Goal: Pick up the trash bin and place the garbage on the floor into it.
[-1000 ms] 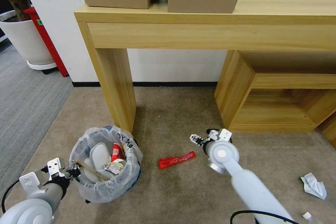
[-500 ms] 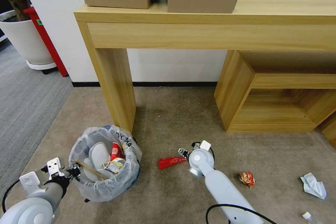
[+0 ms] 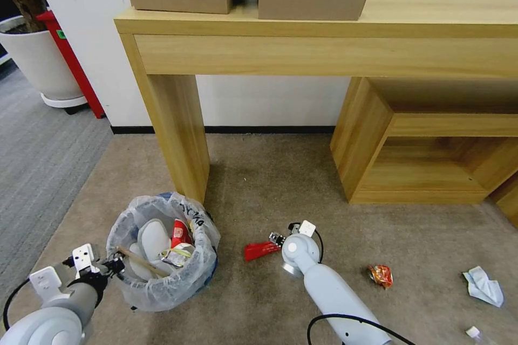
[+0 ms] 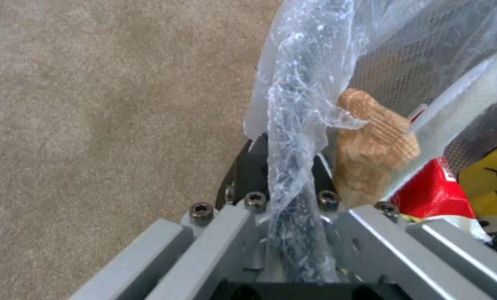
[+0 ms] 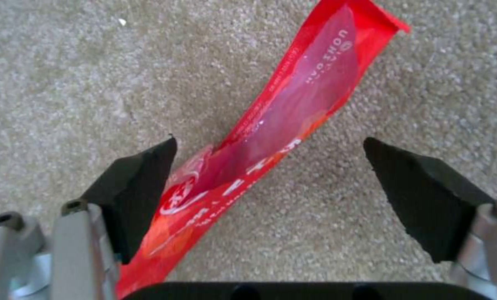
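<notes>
Your right gripper (image 3: 276, 238) sits low over the floor (image 3: 259, 183) at about six o'clock from the desk's knee space, its black fingers (image 5: 131, 187) spread wide on either side of the long red wrapper (image 5: 293, 108). In the right wrist view the wrapper lies flat on the tan carpet and runs slantwise between the pads; one end passes close under one pad, though you cannot quite tell whether they touch.

Your left gripper (image 3: 114, 266) is at the nine o'clock side of the trash bin (image 3: 162, 253), pinched tight on the rim with the crinkly bag (image 4: 298, 104) bunched between its fingers. The bin stands just in front of the desk leg (image 3: 178, 135) and already holds a wooden stick (image 3: 141, 262), white paper and red and yellow packets.

Out at three o'clock from the right arm, a crumpled red-orange wrapper (image 3: 381, 275) lies on the carpet, a wad of white paper (image 3: 483, 285) farther the same way, and a small white cap (image 3: 472, 331) near the lower corner.
</notes>
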Motion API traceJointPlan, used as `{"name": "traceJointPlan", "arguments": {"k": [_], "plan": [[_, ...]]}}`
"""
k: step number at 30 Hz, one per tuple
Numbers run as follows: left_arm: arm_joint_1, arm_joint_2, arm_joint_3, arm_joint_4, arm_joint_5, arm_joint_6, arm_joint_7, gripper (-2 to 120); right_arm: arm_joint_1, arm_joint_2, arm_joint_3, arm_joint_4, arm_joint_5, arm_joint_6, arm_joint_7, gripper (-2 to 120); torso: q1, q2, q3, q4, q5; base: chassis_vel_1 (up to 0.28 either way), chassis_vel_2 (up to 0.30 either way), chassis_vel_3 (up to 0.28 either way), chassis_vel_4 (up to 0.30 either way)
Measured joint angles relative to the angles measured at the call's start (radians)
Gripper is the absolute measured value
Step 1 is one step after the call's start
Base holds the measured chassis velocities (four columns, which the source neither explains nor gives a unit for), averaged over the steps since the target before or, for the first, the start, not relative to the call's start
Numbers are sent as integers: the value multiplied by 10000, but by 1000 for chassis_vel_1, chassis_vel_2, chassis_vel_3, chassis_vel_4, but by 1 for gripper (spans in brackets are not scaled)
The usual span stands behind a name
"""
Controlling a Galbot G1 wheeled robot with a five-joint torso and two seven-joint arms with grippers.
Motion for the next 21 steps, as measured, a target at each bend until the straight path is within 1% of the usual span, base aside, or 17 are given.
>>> {"name": "traceJointPlan", "arguments": {"k": [1,3,4,7,9,10,11,12,13,15,16,19,20,21], "plan": [[29,-11,0,-30,8,-8,2,1,43,37,-47,-166,-110,66,-84,82,0,0,0,0,0,0,0,0,0],[54,-19,-1,-54,10,-12,3,1,66,54,-83,-276,-199,122,-157,80,0,0,0,0,1,0,0,0,0],[82,-24,-4,-77,10,-16,4,1,87,66,-128,-378,-281,172,-234,78,0,0,0,1,0,0,0,0,0],[159,-55,-7,-149,11,-33,6,1,163,138,-217,-710,-496,279,-459,64,0,0,0,0,0,0,0,0,0],[165,-62,-8,-167,11,-36,6,1,183,164,-240,-802,-575,322,-515,62,0,0,0,1,0,0,0,0,0],[171,-72,-8,-176,11,-41,6,1,193,186,-279,-883,-648,370,-595,55,0,0,0,0,1,0,0,0,0],[185,-87,-8,-182,11,-48,6,1,194,204,-308,-950,-718,401,-657,52,0,0,0,0,1,0,0,0,0],[185,-87,-8,-182,11,-48,6,1,194,204,-308,-950,-718,401,-657,52,0,0,0,0,1,0,0,0,0],[194,-97,4,-184,12,-53,6,1,199,234,-332,-1007,-789,424,-718,45,0,0,0,0,0,0,0,0,0],[189,-123,27,-184,18,-64,6,1,215,294,-375,-1119,-941,473,-819,37,0,0,0,1,1,0,0,0,0],[189,-123,27,-184,18,-64,6,1,215,294,-375,-1119,-941,473,-819,37,0,0,0,1,1,0,0,0,0],[172,-158,53,-171,27,-89,12,1,218,293,-467,-1171,-1139,550,-947,25,0,0,0,0,1,0,0,0,0],[172,-158,53,-171,27,-89,12,1,218,293,-467,-1171,-1139,550,-947,25,0,0,0,0,1,0,0,0,0],[176,-162,54,-159,35,-100,18,1,219,265,-479,-1180,-1175,560,-987,22,0,0,0,0,1,0,0,0,0]]}}
